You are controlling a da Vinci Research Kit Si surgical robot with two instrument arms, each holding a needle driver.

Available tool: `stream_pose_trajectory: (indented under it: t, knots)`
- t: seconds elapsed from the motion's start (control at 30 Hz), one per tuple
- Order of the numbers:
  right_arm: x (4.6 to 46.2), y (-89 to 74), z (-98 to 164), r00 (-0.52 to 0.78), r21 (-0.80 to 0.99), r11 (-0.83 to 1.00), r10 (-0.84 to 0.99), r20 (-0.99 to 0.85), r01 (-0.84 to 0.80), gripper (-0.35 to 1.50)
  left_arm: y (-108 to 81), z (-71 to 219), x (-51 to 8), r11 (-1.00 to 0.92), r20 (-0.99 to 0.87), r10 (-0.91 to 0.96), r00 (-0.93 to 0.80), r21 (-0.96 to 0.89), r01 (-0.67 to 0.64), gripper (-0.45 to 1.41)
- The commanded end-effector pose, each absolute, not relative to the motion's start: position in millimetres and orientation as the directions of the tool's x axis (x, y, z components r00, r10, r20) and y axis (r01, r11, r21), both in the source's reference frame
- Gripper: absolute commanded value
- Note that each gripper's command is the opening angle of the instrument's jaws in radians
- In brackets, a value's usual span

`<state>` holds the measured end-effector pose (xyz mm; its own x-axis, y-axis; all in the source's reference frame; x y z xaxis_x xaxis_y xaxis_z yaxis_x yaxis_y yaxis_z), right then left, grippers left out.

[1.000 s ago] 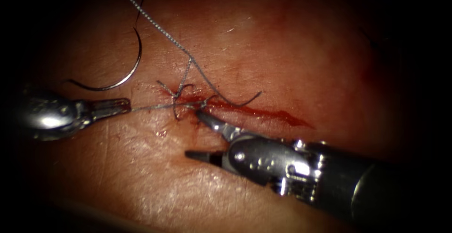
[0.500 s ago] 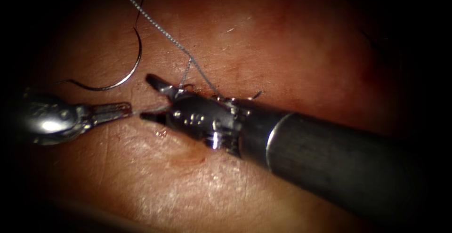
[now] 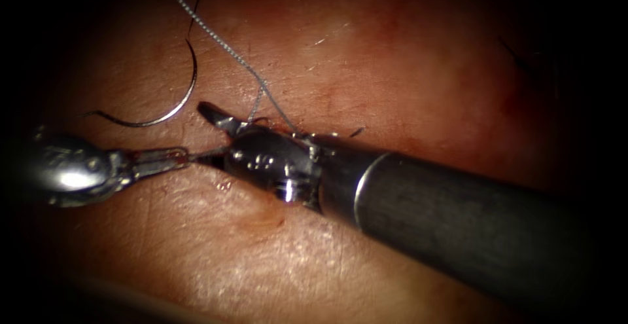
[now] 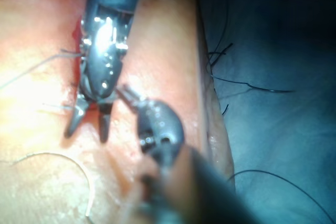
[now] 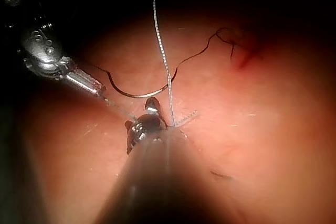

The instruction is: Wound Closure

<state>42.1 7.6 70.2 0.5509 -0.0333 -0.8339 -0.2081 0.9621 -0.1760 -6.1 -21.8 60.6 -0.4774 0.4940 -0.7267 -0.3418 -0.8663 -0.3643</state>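
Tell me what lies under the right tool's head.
The right tool, its fingers open, lies over the cut in the tissue. The thread runs down beneath it, so the knot and cut are hidden. The needle lies free alongside.

Glossy metal end effector (image 3: 208, 135); tissue (image 3: 405, 69) moist, seemingly faintly textured.

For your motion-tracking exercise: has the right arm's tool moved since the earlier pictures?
Yes. The right tool has advanced leftward over the cut, toward the resting needle.
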Motion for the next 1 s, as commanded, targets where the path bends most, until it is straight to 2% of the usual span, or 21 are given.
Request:
stream_pose_trajectory:
  t: [0.03,0.07,0.1,0.13,0.17,0.53,0.57,0.6,0.67,0.83,0.87,1.0]
  knots:
    - [43.2,7.0,70,0.548,-0.180,0.963,-0.042,-0.835,-0.200,1.43,-22.8,61,-6.1,-0.865,-0.724,0.497,-0.479,-0.368,-0.341,-0.45]
    - [43.2,6.9,70,0.550,-0.187,0.964,-0.054,-0.834,-0.189,1.31,-22.9,61,-6.2,-0.865,-0.724,0.497,-0.479,-0.368,-0.341,-0.45]
    - [43.1,6.7,70,0.546,-0.183,0.968,-0.061,-0.835,-0.172,0.96,-22.9,61,-6.2,-0.865,-0.724,0.497,-0.479,-0.368,-0.341,-0.45]
    - [43.0,6.5,70,0.542,-0.186,0.972,-0.080,-0.837,-0.143,0.10,-22.9,61,-6.2,-0.865,-0.724,0.497,-0.479,-0.368,-0.341,-0.45]
    - [42.9,6.3,70,0.543,-0.189,0.974,-0.092,-0.835,-0.126,-0.35,-22.9,61,-6.2,-0.865,-0.724,0.497,-0.479,-0.368,-0.341,-0.45]
    - [41.9,6.4,69,0.572,-0.224,0.970,-0.131,-0.809,-0.094,-0.35,-22.7,61,-5.8,-0.866,-0.725,0.495,-0.479,-0.369,-0.338,-0.45]
    - [42.1,6.3,69,0.557,-0.211,0.973,-0.125,-0.821,-0.094,-0.21,-22.6,61,-5.6,-0.866,-0.725,0.495,-0.479,-0.370,-0.335,-0.45]
    - [42.2,6.2,69,0.552,-0.212,0.966,-0.099,-0.828,-0.145,0.47,-22.6,61,-5.5,-0.866,-0.727,0.495,-0.477,-0.370,-0.335,-0.45]
    - [42.0,6.1,68,0.529,-0.197,0.950,-0.041,-0.848,-0.243,1.47,-22.4,61,-5.1,-0.867,-0.729,0.494,-0.474,-0.371,-0.333,-0.45]
    - [38.9,3.3,66,0.483,-0.121,0.964,0.008,-0.876,-0.236,1.48,-21.5,61,-3.2,-0.865,-0.731,0.495,-0.469,-0.365,-0.343,-0.45]
    - [36.1,1.3,65,0.494,-0.126,0.962,0.011,-0.869,-0.243,1.48,-20.7,61,-1.7,-0.861,-0.733,0.499,-0.463,-0.359,-0.361,-0.45]
    - [32.7,-1.1,63,0.509,-0.134,0.960,0.009,-0.861,-0.245,1.48,-19.9,61,-0.1,-0.856,-0.733,0.504,-0.457,-0.355,-0.375,-0.45]
